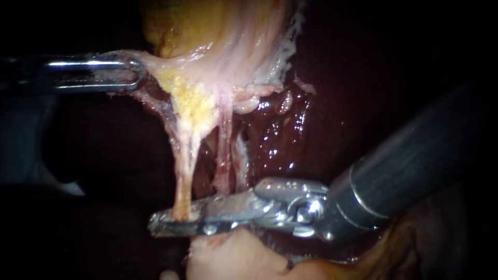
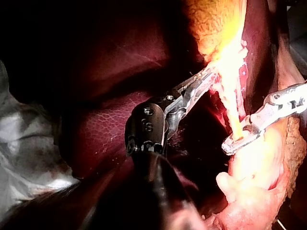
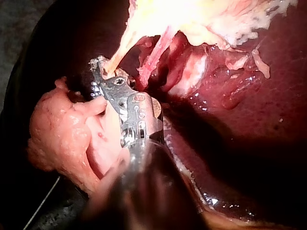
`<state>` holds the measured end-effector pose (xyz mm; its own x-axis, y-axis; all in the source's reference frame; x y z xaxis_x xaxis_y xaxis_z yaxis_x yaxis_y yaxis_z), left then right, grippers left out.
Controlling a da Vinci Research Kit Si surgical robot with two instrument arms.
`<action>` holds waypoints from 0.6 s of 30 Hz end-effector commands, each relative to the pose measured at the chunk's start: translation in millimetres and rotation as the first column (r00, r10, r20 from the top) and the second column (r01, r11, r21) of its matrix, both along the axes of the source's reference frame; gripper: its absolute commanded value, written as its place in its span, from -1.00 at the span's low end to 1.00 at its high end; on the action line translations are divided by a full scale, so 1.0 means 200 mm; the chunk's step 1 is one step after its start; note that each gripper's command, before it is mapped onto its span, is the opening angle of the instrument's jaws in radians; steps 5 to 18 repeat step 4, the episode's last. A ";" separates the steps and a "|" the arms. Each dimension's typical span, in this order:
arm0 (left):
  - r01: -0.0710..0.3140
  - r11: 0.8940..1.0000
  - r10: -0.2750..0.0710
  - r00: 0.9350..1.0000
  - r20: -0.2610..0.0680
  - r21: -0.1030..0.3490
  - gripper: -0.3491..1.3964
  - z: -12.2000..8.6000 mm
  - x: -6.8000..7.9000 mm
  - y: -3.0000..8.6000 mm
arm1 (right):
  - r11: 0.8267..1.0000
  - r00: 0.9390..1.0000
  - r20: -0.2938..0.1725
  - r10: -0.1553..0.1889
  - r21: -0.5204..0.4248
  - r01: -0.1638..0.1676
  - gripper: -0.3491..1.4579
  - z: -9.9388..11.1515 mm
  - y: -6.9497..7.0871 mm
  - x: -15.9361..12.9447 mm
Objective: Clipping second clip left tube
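Close surgical view of a pale yellow gallbladder (image 1: 218, 36) lying against dark red, glistening liver (image 1: 280, 140). Two thin strands hang from the gallbladder's narrow end. The left tube (image 1: 185, 171) is cream and yellowish and stretched taut. Just beside it is a pinker second tube (image 1: 224, 155), on the side toward the liver.

The left instrument (image 1: 137, 75) reaches in level, its shaft mostly in shadow. Its long, slim jaws are closed together on a flap of pale membrane at the gallbladder's edge. They hold it stretched sideways, away from the liver.

The right instrument (image 1: 158, 224) has a thick dark shaft that slopes down to a bright metal wrist. The wrist is bent so the jaws lie nearly level, well below the gallbladder. These jaws sit at the far end of the left tube, away from the gallbladder. The tube runs between them, and they are closed nearly together with one jaw against each side of it. Only a narrow slit shows between them.

A lump of pale pink fatty tissue (image 1: 233, 259) lies just under these jaws. In the left wrist view the same jaws (image 2: 230, 143) ring the tube (image 2: 232, 115) where it meets that lump.
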<state>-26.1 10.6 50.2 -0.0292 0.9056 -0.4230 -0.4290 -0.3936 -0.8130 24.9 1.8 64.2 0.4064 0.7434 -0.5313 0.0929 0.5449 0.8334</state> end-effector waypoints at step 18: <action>0.000 1.000 0.000 1.000 0.000 0.000 -1.00 0.001 0.000 0.001 | 1.000 1.000 0.003 0.001 0.003 -0.001 -0.98 0.002 -0.001 -0.001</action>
